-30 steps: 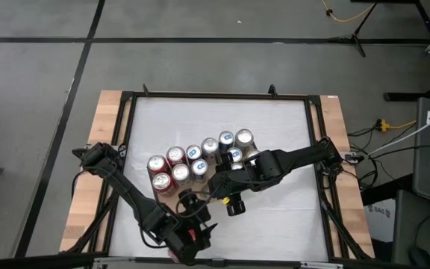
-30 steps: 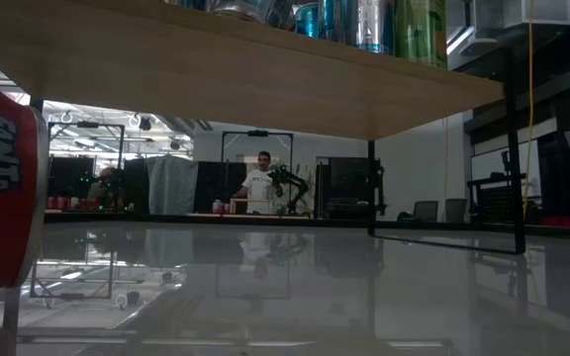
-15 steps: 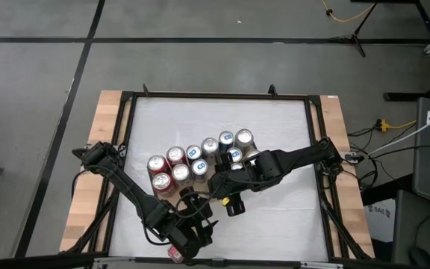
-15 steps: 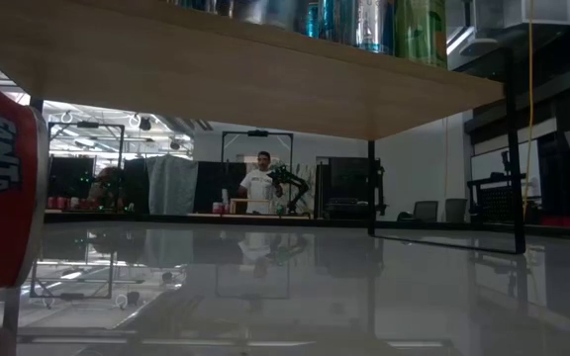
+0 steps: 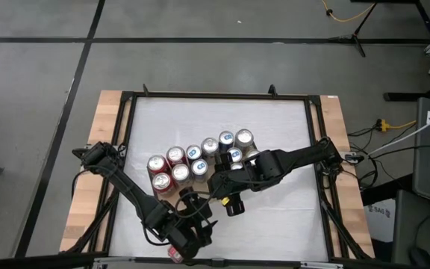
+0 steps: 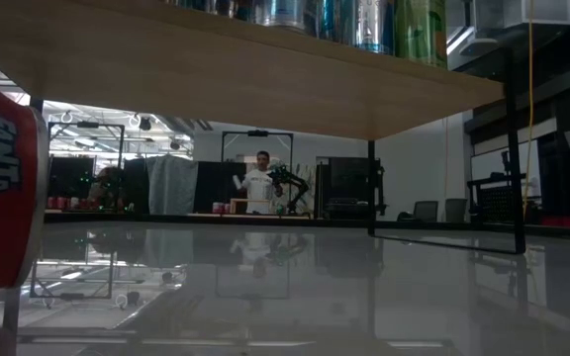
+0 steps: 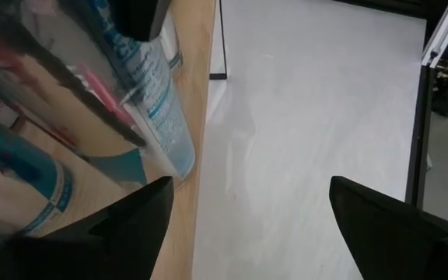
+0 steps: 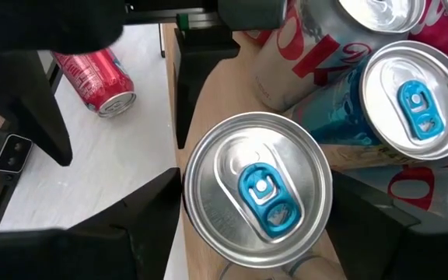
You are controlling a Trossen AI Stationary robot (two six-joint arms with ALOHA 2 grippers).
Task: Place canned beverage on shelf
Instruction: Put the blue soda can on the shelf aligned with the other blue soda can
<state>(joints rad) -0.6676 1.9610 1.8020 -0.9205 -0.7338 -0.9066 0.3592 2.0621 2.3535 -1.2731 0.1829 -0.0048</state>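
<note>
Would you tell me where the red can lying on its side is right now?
In the high view the red can lies on the white tabletop at the near edge, below the left gripper; the right wrist view shows it beyond the shelf edge.
</note>
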